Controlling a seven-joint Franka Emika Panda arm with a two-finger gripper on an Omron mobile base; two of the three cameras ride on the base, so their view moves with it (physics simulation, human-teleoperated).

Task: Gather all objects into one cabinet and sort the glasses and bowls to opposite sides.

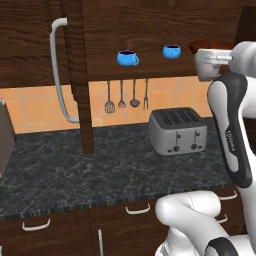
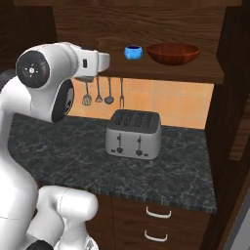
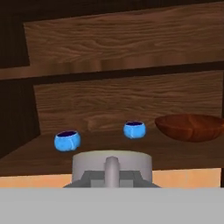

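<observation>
Cabinet (image 1: 150, 30) open, dark brown wood; its door (image 1: 80, 75) stands edge-on toward the left base camera, the long curved pale grey handle (image 1: 59, 70) on its left face. Lower shelf (image 2: 161, 68) carries three task items. Blue cup with side handle (image 1: 127, 58) sits toward the left of the shelf; second blue cup (image 1: 171, 51) stands well apart to its right. Reddish-brown bowl (image 2: 173, 53) rests at the right end, just beside the second cup but not touching it, as the right base view shows. Same order seen from the hand camera: handled cup (image 3: 67, 141) left, second cup (image 3: 134, 130) middle, bowl (image 3: 192, 127) right.

Pincer (image 3: 112, 168) held level in front of the shelf edge, below and between the two cups, touching neither. Fingers drawn together, a pale grey mug held between them. Hand of the arm (image 1: 212, 60) partly hides the bowl in the left base view.

Bench (image 1: 100, 170) of dark speckled stone below. Silver toaster (image 1: 177, 131) stands on it under the shelf. Utensils (image 1: 125, 97) hang on the tiled wall behind the toaster. Pale drawer handles (image 2: 158, 212) on the fronts under the bench.
</observation>
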